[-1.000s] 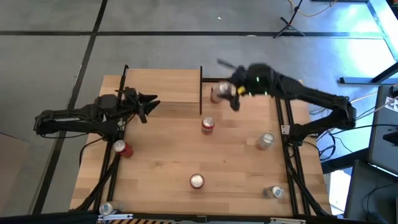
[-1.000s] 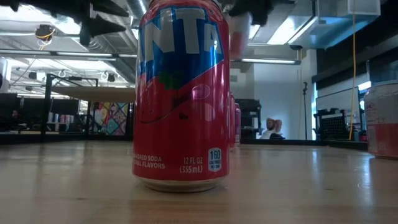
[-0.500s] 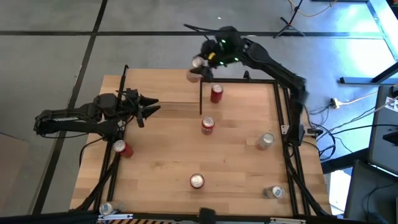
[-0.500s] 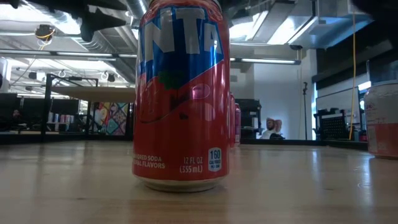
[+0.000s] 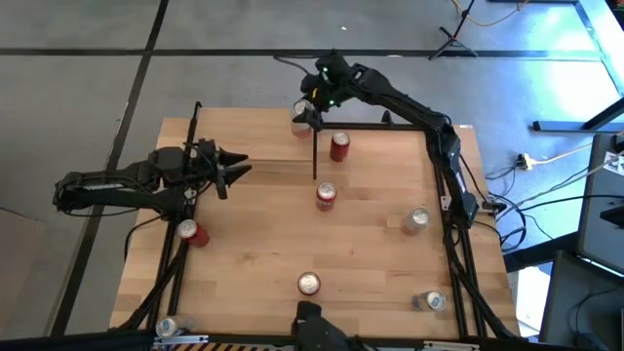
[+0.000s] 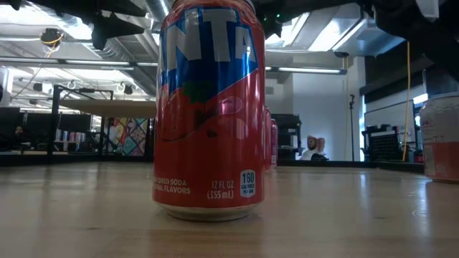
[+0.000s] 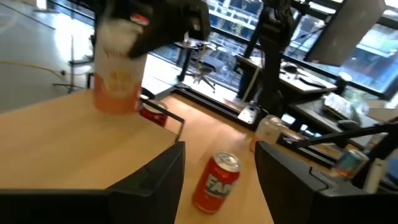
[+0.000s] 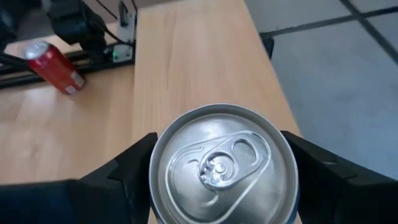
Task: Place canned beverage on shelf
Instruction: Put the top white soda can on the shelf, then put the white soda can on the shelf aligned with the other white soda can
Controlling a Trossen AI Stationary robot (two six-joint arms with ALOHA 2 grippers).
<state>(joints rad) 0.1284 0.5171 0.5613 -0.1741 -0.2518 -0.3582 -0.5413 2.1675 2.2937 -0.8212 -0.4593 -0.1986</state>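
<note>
- Right gripper (image 5: 310, 109): we find it reaching over the far right corner of the shelf (image 5: 253, 136), its fingers pinching an orange can (image 5: 303, 112) by the sides.
- Orange can: in the right wrist view we look straight down on its silver top (image 8: 222, 165), pull tab showing, dark fingers (image 8: 134, 171) on either side. In the left wrist view the orange can (image 7: 117, 78) hangs upright just over the shelf board (image 7: 74, 155); we cannot tell whether it touches.
- Left gripper (image 5: 232, 166): we see it waiting over the shelf's near edge, fingers spread with nothing between them.
- Red cans: one (image 5: 338, 147) stands just right of the shelf's post, one (image 5: 326, 197) near the table's middle, one (image 5: 308, 284) toward the front, one (image 5: 192, 232) stands at the left edge.
- Silver cans: we count two on the right side (image 5: 417, 220) (image 5: 431, 301) and one at the front left corner (image 5: 167, 327).
</note>
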